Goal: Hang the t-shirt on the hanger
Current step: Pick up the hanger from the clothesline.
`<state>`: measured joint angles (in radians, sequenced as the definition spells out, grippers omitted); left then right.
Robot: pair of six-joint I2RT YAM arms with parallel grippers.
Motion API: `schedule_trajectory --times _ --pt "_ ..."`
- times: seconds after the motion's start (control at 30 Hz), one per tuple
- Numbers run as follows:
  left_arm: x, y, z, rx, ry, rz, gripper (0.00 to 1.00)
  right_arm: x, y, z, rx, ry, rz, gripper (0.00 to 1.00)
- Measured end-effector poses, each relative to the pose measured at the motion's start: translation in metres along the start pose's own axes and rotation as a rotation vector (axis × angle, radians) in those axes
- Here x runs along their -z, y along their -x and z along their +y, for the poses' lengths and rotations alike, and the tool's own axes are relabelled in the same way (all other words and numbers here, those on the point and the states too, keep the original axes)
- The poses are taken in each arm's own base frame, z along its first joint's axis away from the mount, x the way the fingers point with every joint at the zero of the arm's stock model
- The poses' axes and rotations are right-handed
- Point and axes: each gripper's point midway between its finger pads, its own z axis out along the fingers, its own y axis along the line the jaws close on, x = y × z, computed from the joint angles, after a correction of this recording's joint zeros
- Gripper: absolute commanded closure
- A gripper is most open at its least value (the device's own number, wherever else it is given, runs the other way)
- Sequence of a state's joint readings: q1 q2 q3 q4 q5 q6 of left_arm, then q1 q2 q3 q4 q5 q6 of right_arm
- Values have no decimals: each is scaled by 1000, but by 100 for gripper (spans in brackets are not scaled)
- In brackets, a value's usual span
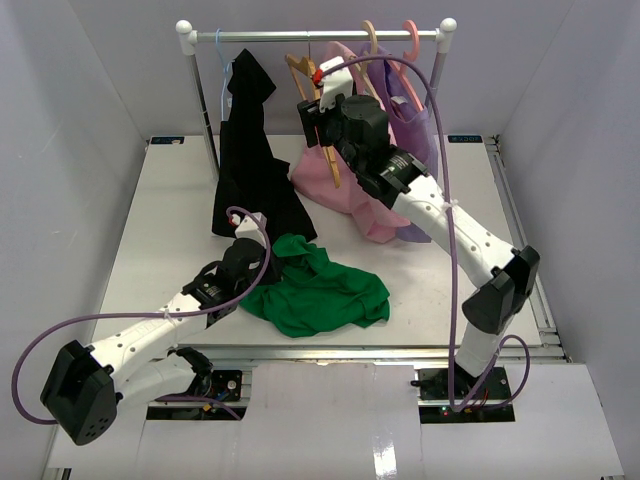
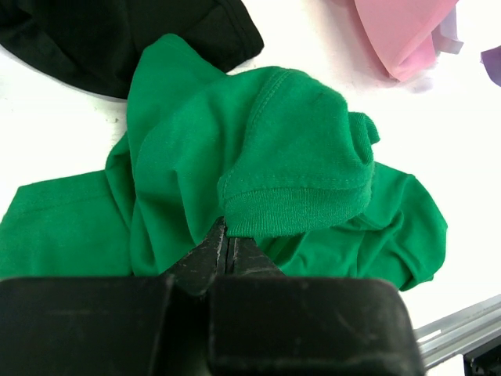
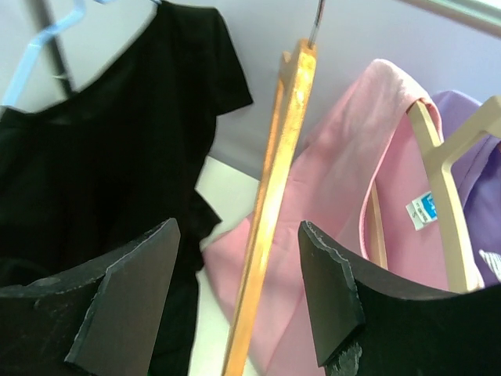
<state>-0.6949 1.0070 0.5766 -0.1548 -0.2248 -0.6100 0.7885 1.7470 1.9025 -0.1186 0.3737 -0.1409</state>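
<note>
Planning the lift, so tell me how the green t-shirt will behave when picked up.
Probably floppy: the t-shirt lies crumpled in soft folds, so it should sag below the left gripper. Likely light, being thin fabric. It may slip, since only a small fold by the ribbed edge seems caught.

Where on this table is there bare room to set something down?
Bare: the table left of the black garment, and front right between the green t-shirt and the right arm. Crowded: under the rail, where the pink shirt and purple garment hang.
</note>
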Motion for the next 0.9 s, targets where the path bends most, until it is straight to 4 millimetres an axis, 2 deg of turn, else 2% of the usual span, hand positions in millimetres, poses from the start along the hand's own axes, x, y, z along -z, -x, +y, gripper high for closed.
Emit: schedule_trajectory --times 0.2,0.3,0.53,0.83,0.9 --pt "0 -2 -4 0 -19 11 100 -37 -25 -12 13 -19 44 33" --pt "0 -2 -5 -1 -25 13 100 -47 -32 -16 14 -25 52 34" --pt "0 -2 -4 -4 -25 13 100 -56 -41 -13 12 -7 65 39" --pt "0 -2 -4 -7 -25 14 100 -65 -54 -12 4 -5 85 54" --pt "0 -2 -4 -7 -25 14 100 -68 -58 -12 5 -4 91 62"
